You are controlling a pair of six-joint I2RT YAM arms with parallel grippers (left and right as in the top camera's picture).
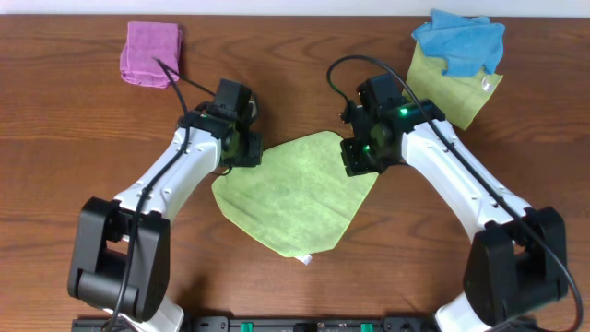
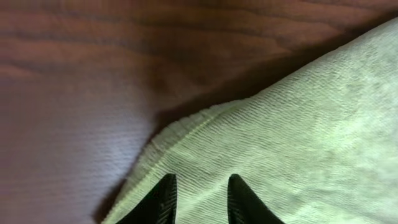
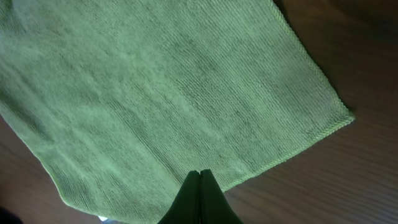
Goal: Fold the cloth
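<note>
The bright lime-green cloth (image 1: 295, 189) lies flat mid-table as a rough diamond, with a small white tag (image 1: 306, 259) at its near corner. My left gripper (image 1: 244, 152) is at the cloth's upper-left edge. In the left wrist view its two black fingers stand apart over the cloth (image 2: 298, 124), so the left gripper (image 2: 200, 180) is open. My right gripper (image 1: 355, 159) hangs over the cloth's upper-right edge. Seen from the right wrist, the right gripper (image 3: 200, 173) is shut, tips pressed together just above the cloth (image 3: 155, 81), with no fabric showing between them.
A folded pink cloth (image 1: 150, 53) lies at the back left. At the back right a bright blue cloth (image 1: 458, 41) is heaped on a duller yellow-green cloth (image 1: 461, 97). The brown wooden table (image 1: 74, 138) is bare to the left and right of the arms.
</note>
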